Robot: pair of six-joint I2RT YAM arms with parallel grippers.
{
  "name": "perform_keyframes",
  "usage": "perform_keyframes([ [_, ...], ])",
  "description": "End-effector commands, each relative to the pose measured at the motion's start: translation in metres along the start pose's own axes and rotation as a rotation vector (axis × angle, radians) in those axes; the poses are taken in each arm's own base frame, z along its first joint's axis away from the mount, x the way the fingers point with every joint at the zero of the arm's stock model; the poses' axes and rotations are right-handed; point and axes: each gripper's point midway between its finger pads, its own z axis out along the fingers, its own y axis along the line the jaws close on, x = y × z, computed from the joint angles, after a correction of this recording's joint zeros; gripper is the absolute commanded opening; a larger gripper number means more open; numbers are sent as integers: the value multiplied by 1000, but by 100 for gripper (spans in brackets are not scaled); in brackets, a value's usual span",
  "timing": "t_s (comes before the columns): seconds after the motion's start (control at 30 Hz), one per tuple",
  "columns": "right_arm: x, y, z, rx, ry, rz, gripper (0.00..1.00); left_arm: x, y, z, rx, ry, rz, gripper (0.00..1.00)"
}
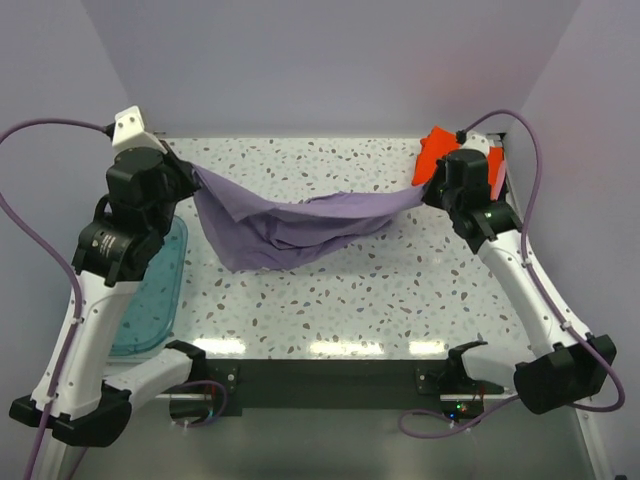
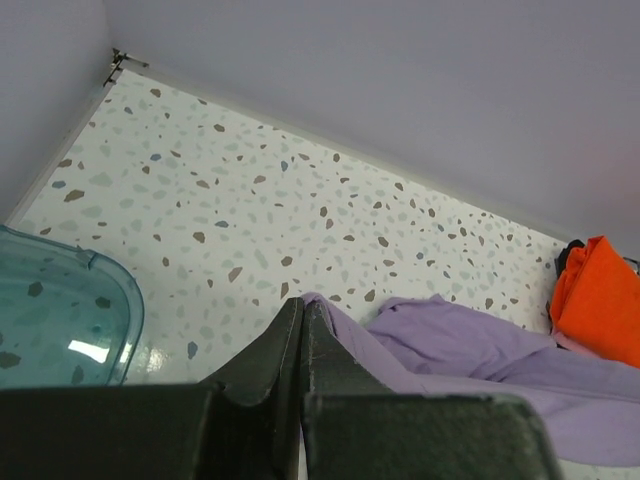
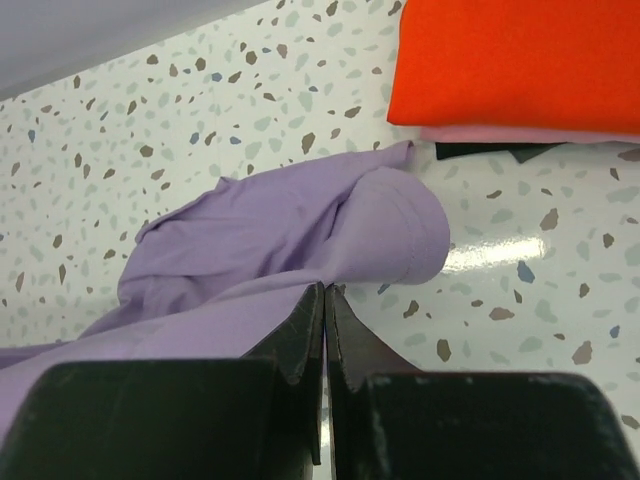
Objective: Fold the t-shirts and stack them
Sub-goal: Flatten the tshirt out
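The large lavender t-shirt (image 1: 290, 225) hangs stretched between both grippers and sags in the middle toward the table. My left gripper (image 1: 195, 175) is shut on its left end, and the cloth leaves the closed tips (image 2: 301, 305) to the right. My right gripper (image 1: 425, 185) is shut on the right end, with a rolled hem of the lavender t-shirt (image 3: 260, 250) just past its tips (image 3: 325, 290). A folded orange-red t-shirt (image 3: 510, 60) lies in the back right corner on top of a thin pink one (image 3: 520, 133) and a dark one (image 3: 480, 151).
A teal translucent tub (image 1: 150, 290) lies at the table's left edge under the left arm. The speckled table (image 1: 400, 290) is closed in by plain walls at the back and sides. The orange-red stack (image 1: 437, 150) sits right behind the right wrist.
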Motion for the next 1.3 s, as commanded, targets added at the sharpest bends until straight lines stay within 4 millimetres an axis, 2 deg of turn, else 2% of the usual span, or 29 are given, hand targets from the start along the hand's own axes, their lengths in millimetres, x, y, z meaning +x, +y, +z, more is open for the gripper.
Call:
perform_keyframes([
  [0.0, -20, -9, -24, 38, -35, -50, 0, 4, 3, 8, -11, -15, -6, 0],
  [0.13, -14, -11, -16, 36, -7, -60, 0, 31, 1, 24, -4, 38, -13, 0],
  [0.23, -22, 8, 5, -36, -11, -63, 0, 36, 4, 49, -43, 39, -22, 0],
  [0.27, -17, 13, 29, -40, 16, -72, 0, 33, 9, 60, -65, 27, -38, 0],
  [0.3, -44, 29, 34, -73, -45, -58, 0, 23, 4, 72, -50, -13, -68, 0],
  [0.37, -48, 44, 75, -85, -28, -71, 0, 9, -7, 107, -27, -74, -110, 0],
  [0.4, -86, 64, 81, -121, -102, -57, 0, 15, -9, 132, -39, -66, -109, 0],
  [0.47, -112, 81, 98, -150, -127, -55, 0, -27, -27, 152, 8, -164, -125, 0],
  [0.5, -135, 97, 111, -173, -154, -52, 0, -21, -32, 181, -2, -137, -110, 0],
  [0.53, -151, 104, 112, -190, -187, -54, 0, -69, -56, 177, 76, -214, -124, 0],
  [0.57, -167, 111, 112, -204, -217, -51, 0, -87, -60, 183, 91, -232, -120, 0],
  [0.6, -200, 124, 99, -233, -289, -45, 0, -105, -69, 185, 112, -258, -117, 0],
  [0.63, -217, 128, 92, -246, -328, -46, 0, -150, -91, 179, 172, -344, -112, 0],
  [0.7, -261, 138, 58, -288, -454, -28, 0, -177, -102, 178, 198, -394, -101, 0],
  [0.73, -275, 140, 41, -302, -502, -30, 0, -218, -111, 145, 249, -499, -111, 0],
  [0.77, -286, 141, 29, -309, -542, -29, 0, -234, -114, 134, 282, -552, -118, 0],
  [0.8, -296, 139, 18, -309, -586, -24, 0, -257, -114, 101, 313, -622, -131, 0],
  [0.83, -308, 136, -4, -305, -634, -25, 0, -250, -107, 108, 294, -617, -118, 0],
  [0.87, -312, 132, -13, -297, -653, -28, 0, -262, -105, 93, 308, -672, -127, 0],
  [0.9, -308, 128, -10, -284, -647, -35, 0, -270, -101, 72, 310, -701, -129, 0],
  [0.97, -309, 117, -23, -257, -661, -43, 0, -257, -89, 79, 265, -664, -104, 0],
  [1.0, -293, 112, -5, -240, -616, -52, 0, -257, -86, 71, 258, -663, -104, 0],
  [1.07, -281, 103, -10, -239, -590, -34, 0, -228, -77, 91, 228, -585, -86, 0],
  [1.1, -251, 93, 13, -214, -515, -42, 0, -225, -72, 80, 222, -582, -91, 0],
  [1.13, -236, 88, 18, -209, -484, -27, 0, -194, -61, 99, 185, -509, -95, 0],
  [1.17, -231, 82, 3, -212, -490, -13, 0, -180, -56, 100, 175, -483, -104, 0],
  [1.2, -187, 68, 29, -181, -401, -18, 0, -178, -51, 79, 187, -496, -122, 0],
  [1.23, -169, 61, 33, -172, -366, 1, 0, -130, -36, 100, 151, -400, -133, 0],
  [1.27, -159, 55, 21, -176, -359, 14, 0, -112, -26, 99, 130, -372, -152, 0],
])
